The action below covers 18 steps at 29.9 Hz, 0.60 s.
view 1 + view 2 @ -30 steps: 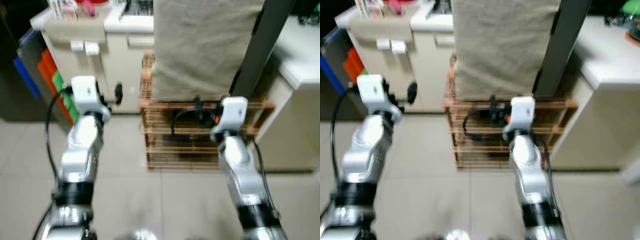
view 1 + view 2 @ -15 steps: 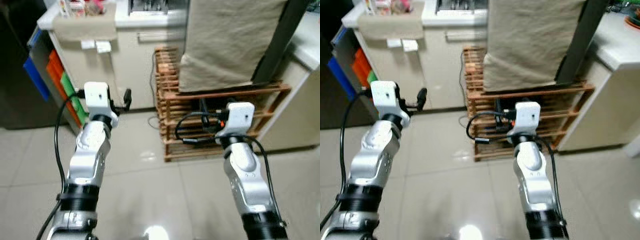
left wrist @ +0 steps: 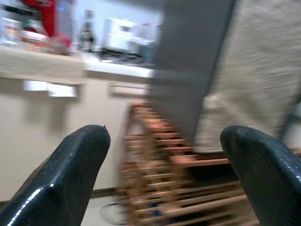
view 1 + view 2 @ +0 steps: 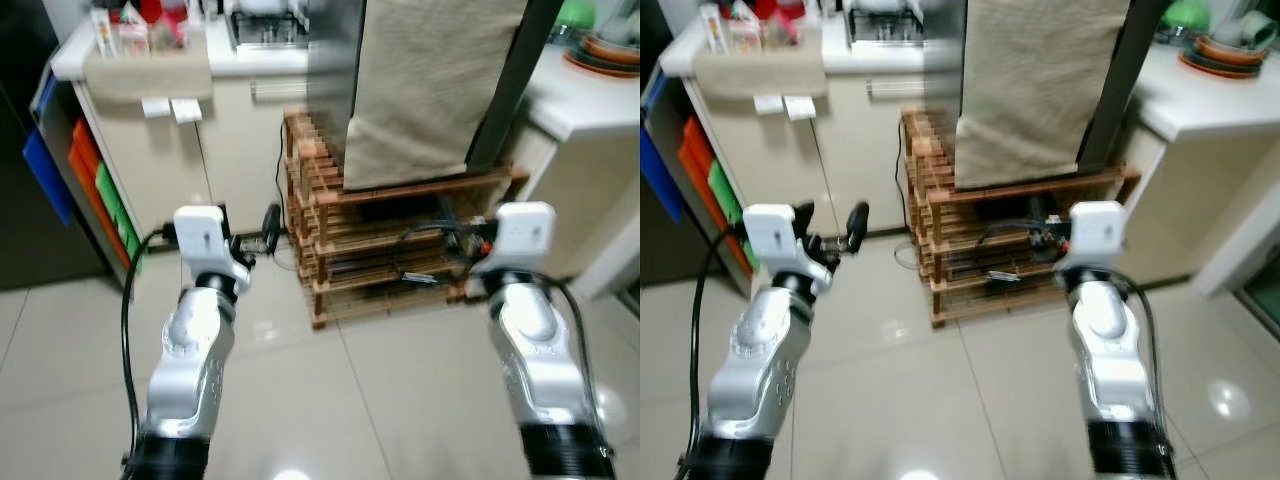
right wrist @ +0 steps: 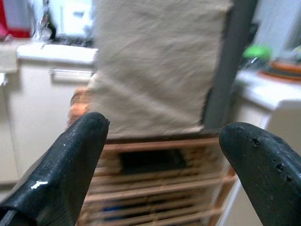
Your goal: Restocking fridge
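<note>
Glossy pale floor tiles [image 4: 970,400] spread beneath a slatted wooden rack [image 4: 950,240] at 12 o'clock, coarse beige cloth [image 4: 1025,85] draped above it. Left claw [image 3: 162,160] and right claw [image 5: 162,155] both gape wide, rounded black fingers holding nothing. White tabletop [image 4: 1200,95] at 2 o'clock carries stacked bowls.

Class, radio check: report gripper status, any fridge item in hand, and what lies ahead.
Left gripper open, empty. Right gripper open, empty. Wooden rack under beige cloth straight ahead.
</note>
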Available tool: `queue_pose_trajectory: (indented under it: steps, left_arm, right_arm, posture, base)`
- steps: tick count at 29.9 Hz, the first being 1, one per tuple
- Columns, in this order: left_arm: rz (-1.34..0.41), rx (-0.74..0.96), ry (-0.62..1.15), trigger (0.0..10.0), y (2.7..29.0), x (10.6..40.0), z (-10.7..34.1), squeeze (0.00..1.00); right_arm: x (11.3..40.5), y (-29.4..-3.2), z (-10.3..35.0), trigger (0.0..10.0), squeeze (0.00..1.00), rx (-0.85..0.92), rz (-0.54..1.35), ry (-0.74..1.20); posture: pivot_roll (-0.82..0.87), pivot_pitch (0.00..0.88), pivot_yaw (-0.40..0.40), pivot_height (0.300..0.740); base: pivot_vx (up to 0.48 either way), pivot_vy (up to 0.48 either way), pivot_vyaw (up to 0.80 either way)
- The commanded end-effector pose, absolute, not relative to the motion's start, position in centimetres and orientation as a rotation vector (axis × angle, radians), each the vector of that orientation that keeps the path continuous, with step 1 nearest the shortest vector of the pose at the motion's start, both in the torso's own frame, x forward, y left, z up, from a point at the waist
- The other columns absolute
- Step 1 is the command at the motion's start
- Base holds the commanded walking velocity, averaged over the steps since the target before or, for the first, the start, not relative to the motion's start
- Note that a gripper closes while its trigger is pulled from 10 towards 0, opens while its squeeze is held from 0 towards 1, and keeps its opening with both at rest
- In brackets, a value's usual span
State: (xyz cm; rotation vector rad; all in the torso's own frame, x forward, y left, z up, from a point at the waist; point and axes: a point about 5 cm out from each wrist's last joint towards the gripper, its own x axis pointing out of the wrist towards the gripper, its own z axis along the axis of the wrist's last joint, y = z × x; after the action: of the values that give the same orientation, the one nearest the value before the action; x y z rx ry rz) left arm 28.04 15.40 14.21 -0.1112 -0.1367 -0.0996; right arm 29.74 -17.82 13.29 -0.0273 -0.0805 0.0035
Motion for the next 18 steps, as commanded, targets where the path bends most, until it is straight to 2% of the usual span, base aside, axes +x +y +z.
queue_pose_trajectory:
  steps: [1,8,15,18]
  left_arm:
    - [-0.101,-0.099,-0.173,10.0,15.2,28.1,15.4,0.00]
    - [-0.086,-0.096,-0.114,10.0,15.6,27.7,14.4,0.00]
    - [-0.168,-0.075,-0.020,10.0,14.7,28.9,12.4,0.00]
    - [-0.160,-0.109,-0.046,10.0,14.5,30.0,13.1,0.00]
  right_arm:
    - [30.1,-17.5,13.9,10.0,0.00,-0.032,0.027,-0.093]
    - [30.0,-16.9,13.2,10.0,0.00,-0.011,0.021,-0.076]
    - [29.3,-16.3,11.8,10.0,0.00,0.020,0.005,-0.048]
    - [30.0,-15.8,12.0,10.0,0.00,0.029,0.013,-0.056]
  posture:
    - [-0.11,0.000,-0.034,0.736]
    - [-0.10,0.000,-0.013,0.736]
    - [-0.11,0.000,0.017,0.736]
    - [-0.11,0.000,0.018,0.736]
  base:
    - [0.390,0.281,0.00]
    - [0.392,0.277,0.00]
    - [0.397,0.267,0.00]
    - [0.423,0.000,0.00]
